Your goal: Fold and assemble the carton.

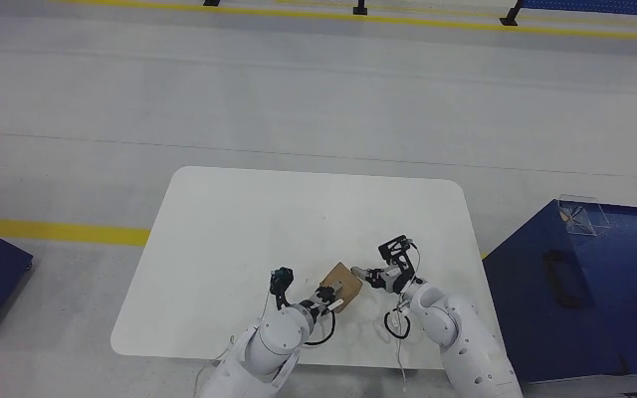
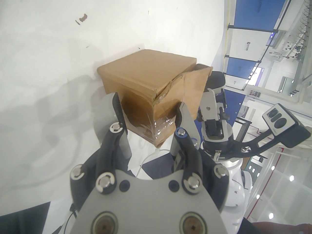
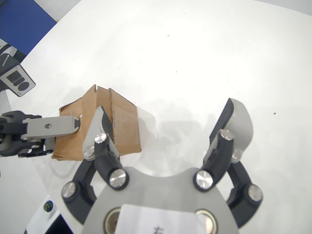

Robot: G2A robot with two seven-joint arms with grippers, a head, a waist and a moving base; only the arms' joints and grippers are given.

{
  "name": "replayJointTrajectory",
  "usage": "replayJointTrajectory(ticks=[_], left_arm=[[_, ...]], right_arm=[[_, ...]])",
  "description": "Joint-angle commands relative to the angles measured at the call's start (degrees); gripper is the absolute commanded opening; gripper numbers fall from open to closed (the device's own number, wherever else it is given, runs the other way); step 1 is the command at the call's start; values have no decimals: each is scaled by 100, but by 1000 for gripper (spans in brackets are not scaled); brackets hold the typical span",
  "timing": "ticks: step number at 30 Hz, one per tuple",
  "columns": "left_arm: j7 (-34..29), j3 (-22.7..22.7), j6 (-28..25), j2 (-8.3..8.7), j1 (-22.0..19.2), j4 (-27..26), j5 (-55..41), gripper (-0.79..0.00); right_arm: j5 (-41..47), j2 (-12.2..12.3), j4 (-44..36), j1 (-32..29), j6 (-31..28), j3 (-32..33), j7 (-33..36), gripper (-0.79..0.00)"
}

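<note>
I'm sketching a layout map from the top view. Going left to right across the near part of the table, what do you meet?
Bare table → carton → right gripper → blue cabinet beside the table. The left gripper overlaps the carton, so it is left out.

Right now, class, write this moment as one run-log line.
carton: one flap sticking out | left gripper: shut on carton | right gripper: open, beside carton
</note>
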Motion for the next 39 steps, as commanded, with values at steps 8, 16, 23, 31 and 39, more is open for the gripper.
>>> replayJointTrajectory(ticks=[8, 16, 23, 31, 39], left_arm=[[-24, 9, -1, 4, 3, -42, 22, -416], [-60, 6, 40, 10, -7, -61, 51, -406], [-56, 3, 22, 9, -8, -50, 36, -400], [-36, 6, -3, 6, -11, -27, 20, -397], [-15, 10, -31, 3, -13, -15, 13, -394]], right_arm=[[103, 4, 123, 129, -71, -100, 101, 0], [204, 8, 356, 396, -315, -246, 420, 0], [500, -5, 653, 643, -345, -265, 390, 0], [563, 48, 401, 475, -574, -231, 370, 0], [579, 34, 536, 571, -244, -328, 416, 0]])
